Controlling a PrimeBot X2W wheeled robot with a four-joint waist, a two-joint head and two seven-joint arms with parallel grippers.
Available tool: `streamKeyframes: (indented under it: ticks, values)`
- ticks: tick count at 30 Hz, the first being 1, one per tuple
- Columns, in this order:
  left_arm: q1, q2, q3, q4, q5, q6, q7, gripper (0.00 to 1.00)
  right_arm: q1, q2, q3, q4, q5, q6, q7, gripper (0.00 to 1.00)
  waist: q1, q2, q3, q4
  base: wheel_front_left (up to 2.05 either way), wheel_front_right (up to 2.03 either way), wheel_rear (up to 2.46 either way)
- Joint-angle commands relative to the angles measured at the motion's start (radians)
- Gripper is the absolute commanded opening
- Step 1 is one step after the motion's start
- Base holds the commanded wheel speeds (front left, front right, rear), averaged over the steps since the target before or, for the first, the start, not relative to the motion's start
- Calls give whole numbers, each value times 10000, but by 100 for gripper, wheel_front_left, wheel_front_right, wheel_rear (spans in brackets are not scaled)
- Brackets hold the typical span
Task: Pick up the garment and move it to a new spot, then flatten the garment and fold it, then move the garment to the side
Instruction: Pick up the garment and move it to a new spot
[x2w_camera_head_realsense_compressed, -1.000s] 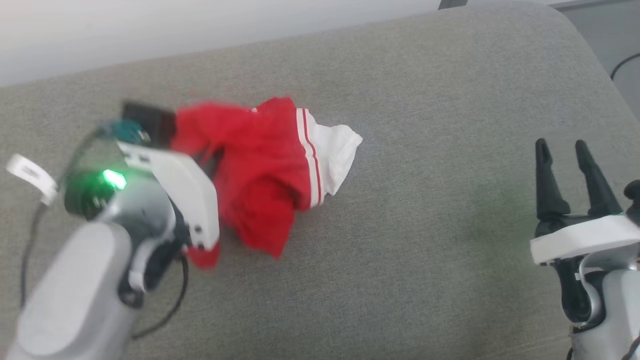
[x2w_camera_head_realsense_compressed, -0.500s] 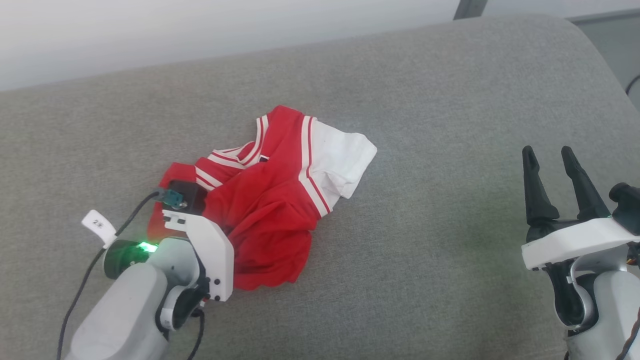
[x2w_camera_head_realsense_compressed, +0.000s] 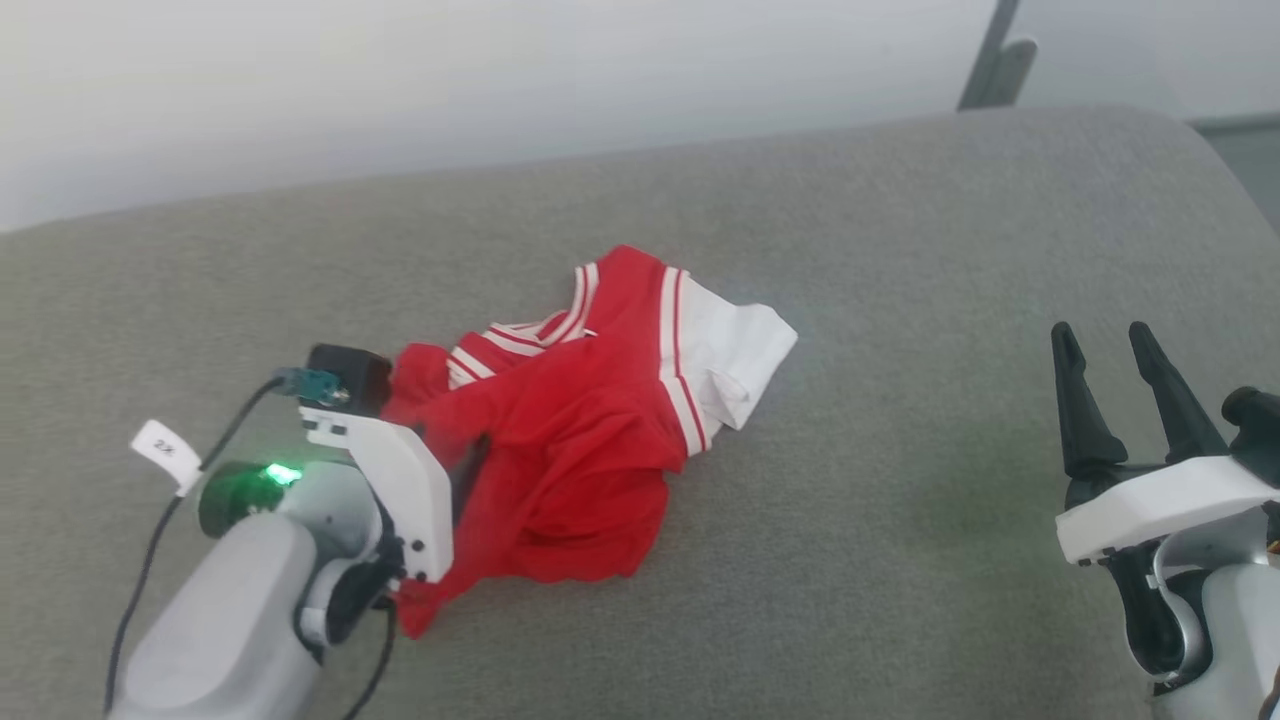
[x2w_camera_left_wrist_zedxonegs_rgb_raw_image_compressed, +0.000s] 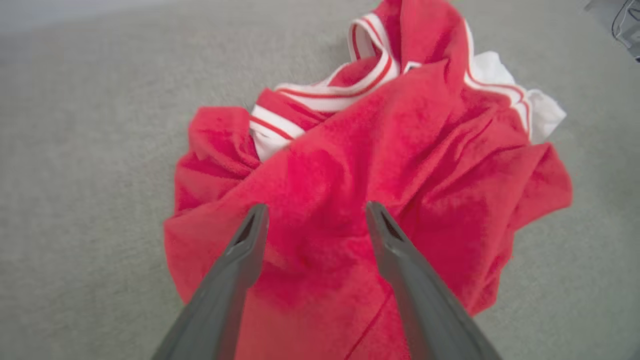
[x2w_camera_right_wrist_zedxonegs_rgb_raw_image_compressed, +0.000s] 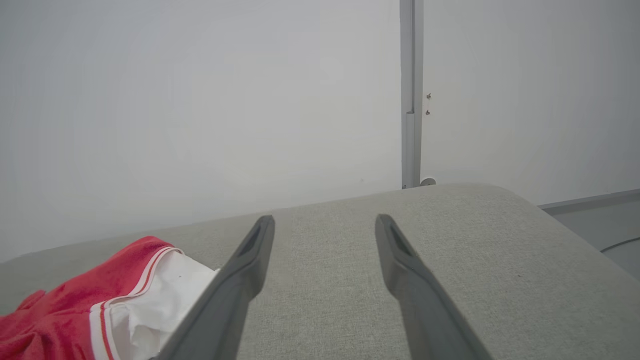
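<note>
The left gripper (x2w_camera_left_wrist_zedxonegs_rgb_raw_image_compressed: 316, 207) sits at the near left, angled down over the near edge of the garment (x2w_camera_head_realsense_compressed: 580, 450). Its fingers stand apart with red cloth beneath and between them, and nothing is clamped. This pose suits a set-down: the cloth bears on the cushion (x2w_camera_head_realsense_compressed: 900, 520), not on the fingers. The right gripper (x2w_camera_head_realsense_compressed: 1100, 345) hovers at the near right, well apart from the garment, fingers spread and empty. Placed there, it cannot snag the cloth and is free to take an opposite edge. The garment lies left of centre on the cushion as a crumpled heap: red body near, striped collar trim (x2w_camera_head_realsense_compressed: 515, 340) folded into the middle, one white sleeve (x2w_camera_head_realsense_compressed: 740, 355) thrown out to the far right. Number and letters are hidden in the folds. By this layout the garment appears to be at its spot but not flat; spreading is probably the step in hand, and the exposed sleeve offers the plainest hold. Beyond the cushion's far edge stands a pale wall (x2w_camera_head_realsense_compressed: 500, 90).
</note>
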Motion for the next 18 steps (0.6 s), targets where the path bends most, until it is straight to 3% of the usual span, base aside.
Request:
streamKeyframes:
  ticks: [1, 18]
  values:
    - [-22, 126, 70, -117, 49, -66, -145, 100, 97, -38, -29, -57, 80, 4, 12, 100, 0, 0, -195, 181, 0, 0, 0]
    - [2274, 1287, 2294, -1703, -382, 24, -4091, 100, 991, -68, -560, -260, -263, 4, 316, 100, 0, 0, -1076, 1115, 0, 0, 0]
